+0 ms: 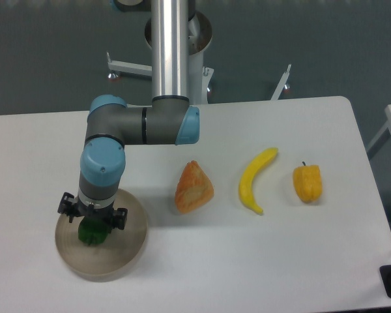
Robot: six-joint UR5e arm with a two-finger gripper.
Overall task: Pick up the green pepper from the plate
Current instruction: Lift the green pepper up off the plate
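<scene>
The gripper (91, 225) hangs straight over the green pepper (91, 235), which sits on the plate (127, 251) near the desk's front-left corner. I can't tell whether its 2 fingers have closed on it.

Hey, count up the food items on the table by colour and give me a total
Green: 1, the green pepper on the plate
Yellow: 1, the banana
Orange-yellow: 1, the orange-yellow pepper
Orange: 1, the bread-like wedge
Total: 4
</scene>
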